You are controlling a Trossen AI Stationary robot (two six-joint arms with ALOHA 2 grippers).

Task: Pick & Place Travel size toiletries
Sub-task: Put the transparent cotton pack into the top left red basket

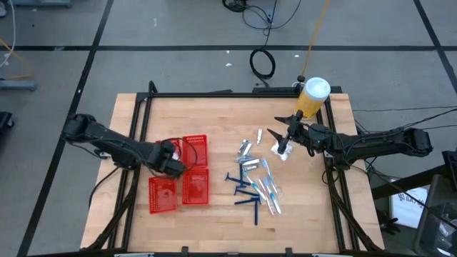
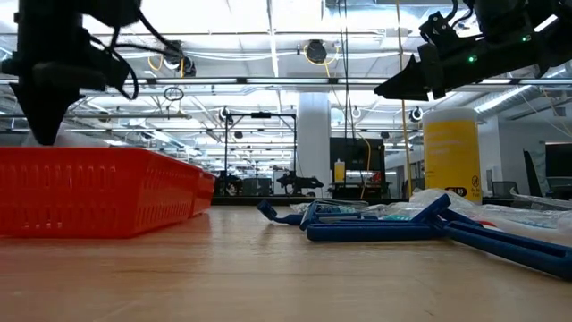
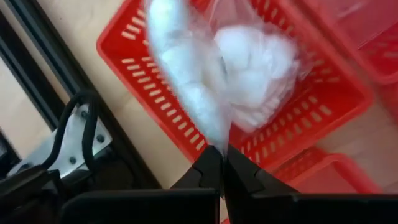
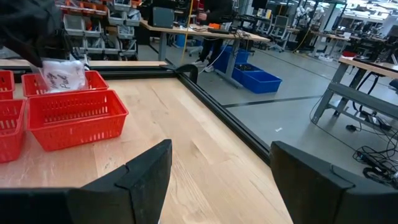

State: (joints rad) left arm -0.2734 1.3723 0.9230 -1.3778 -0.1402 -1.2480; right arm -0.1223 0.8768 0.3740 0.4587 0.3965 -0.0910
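My left gripper (image 1: pixel 173 158) points steeply down over a red mesh basket (image 1: pixel 194 148) at the table's left, shut on a clear packet with white contents (image 3: pixel 249 68). The right wrist view shows the same packet (image 4: pixel 62 76) hanging at that basket's rim. Blue razors (image 1: pixel 244 191), wrapped toothbrushes (image 1: pixel 268 187) and small silver tubes (image 1: pixel 247 151) lie loose on the wood at the table's middle. Right of them my right gripper (image 1: pixel 280 132) is held level above the table, open and with nothing between its fingers (image 4: pixel 149 171). A white packet (image 1: pixel 280 152) lies just below it. My left gripper pinches the clear packet's upper edge (image 3: pixel 216 142) between its two shut fingers, coming from above and pointing steeply down. The packet hangs below the fingers, over the red basket. Whether its lower end rests in the basket cannot be told.
Two more red baskets (image 1: pixel 163 194) (image 1: pixel 195 187) stand side by side toward the near edge. A big yellow jar with a white lid (image 1: pixel 312 96) stands at the far right corner. A black frame (image 1: pixel 235 93) borders the table. Bare wood lies along the near edge.
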